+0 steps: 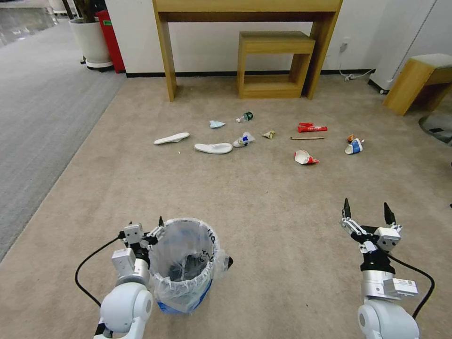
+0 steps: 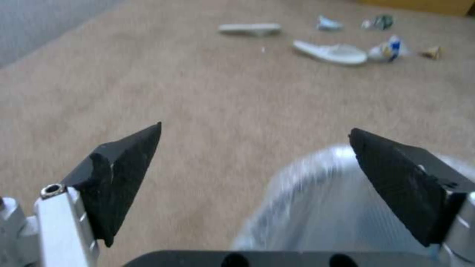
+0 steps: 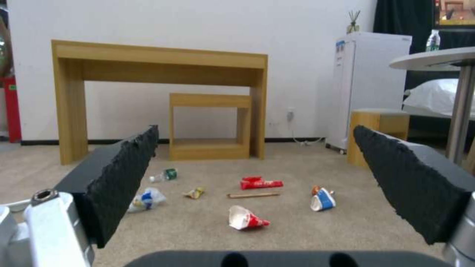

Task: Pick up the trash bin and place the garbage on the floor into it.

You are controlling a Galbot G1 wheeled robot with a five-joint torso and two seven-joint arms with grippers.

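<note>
The trash bin [image 1: 186,263], lined with a crinkly white bag, stands on the beige floor [image 1: 263,207] close in front of me. My left gripper [image 1: 146,228] is open at the bin's left rim. In the left wrist view the bag [image 2: 317,207] lies against one of the left gripper's [image 2: 256,128] fingers. My right gripper [image 1: 366,207] hangs open over bare carpet, holding nothing. The garbage lies farther ahead: two white slippers [image 1: 172,138] [image 1: 213,148], a face mask [image 1: 216,124], a bottle [image 1: 245,117], wrappers [image 1: 243,140], a red packet [image 1: 311,127], a stick [image 1: 307,138] and two cups [image 1: 305,157] [image 1: 354,146].
A wooden desk [image 1: 165,56] with a low wooden shelf [image 1: 275,44] under it stands against the far wall. Another wooden stool [image 1: 414,82] is at the right, beside a white fridge [image 3: 369,85] and a round table [image 3: 440,59]. Grey carpet [image 1: 42,103] borders the left.
</note>
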